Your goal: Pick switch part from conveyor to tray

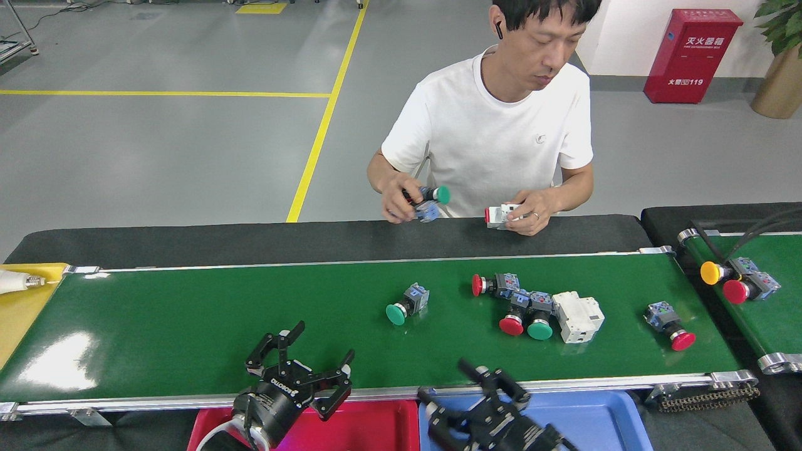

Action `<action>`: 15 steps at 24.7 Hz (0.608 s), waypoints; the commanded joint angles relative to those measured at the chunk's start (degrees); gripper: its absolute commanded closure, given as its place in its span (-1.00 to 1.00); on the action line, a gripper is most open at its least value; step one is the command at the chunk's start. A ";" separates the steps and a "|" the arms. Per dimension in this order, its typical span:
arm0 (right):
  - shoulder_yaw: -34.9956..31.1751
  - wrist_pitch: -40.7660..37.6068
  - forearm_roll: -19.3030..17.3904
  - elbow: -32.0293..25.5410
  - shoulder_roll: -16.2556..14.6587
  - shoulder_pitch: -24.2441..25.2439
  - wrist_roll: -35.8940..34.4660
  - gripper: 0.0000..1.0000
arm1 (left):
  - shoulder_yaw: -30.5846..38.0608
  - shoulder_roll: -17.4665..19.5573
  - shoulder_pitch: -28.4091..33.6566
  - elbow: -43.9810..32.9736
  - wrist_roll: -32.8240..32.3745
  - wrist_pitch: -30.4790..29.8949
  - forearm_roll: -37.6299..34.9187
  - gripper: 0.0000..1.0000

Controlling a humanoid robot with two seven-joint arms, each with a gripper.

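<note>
The conveyor (pixel 188 313) is a long green belt with silver rails. On it lie a green-capped switch part (pixel 404 305), a red-capped one (pixel 492 285), a cluster of a red one (pixel 514 318), a green one (pixel 539 322) and a white block (pixel 578 316), and a lone red-capped switch (pixel 670 326) at the right. My left gripper (pixel 322 343) hangs open and empty over the belt's front rail. My right gripper (pixel 442 379) is open and empty at the front rail, where the red tray (pixel 376 426) meets the blue tray (pixel 601 419).
A person sits behind the belt, holding a green-capped switch (pixel 429 197) in one hand and a white part (pixel 501 216) in the other. A shorter green belt (pixel 774 313) at the right carries yellow and red buttons. A light bulb (pixel 12 282) lies on a yellow surface at the left.
</note>
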 commanded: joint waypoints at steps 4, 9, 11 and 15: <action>-4.83 14.98 1.41 -0.76 -1.46 -0.08 -9.03 -0.73 | -1.09 -2.32 -5.02 4.60 -0.12 0.15 -0.84 -1.00; -4.83 21.40 3.43 -2.42 -4.88 7.74 -15.62 -0.88 | -0.92 -3.20 -10.56 13.65 0.32 0.59 -1.01 -1.00; -4.83 20.87 3.43 -3.22 -5.59 10.11 -15.80 -0.91 | -0.74 -3.20 -12.32 16.47 0.50 0.76 -1.01 -1.00; -4.74 18.15 3.34 -3.22 -5.59 10.38 -15.18 -0.94 | -0.13 -3.29 -14.34 19.98 0.59 1.38 -0.84 -0.71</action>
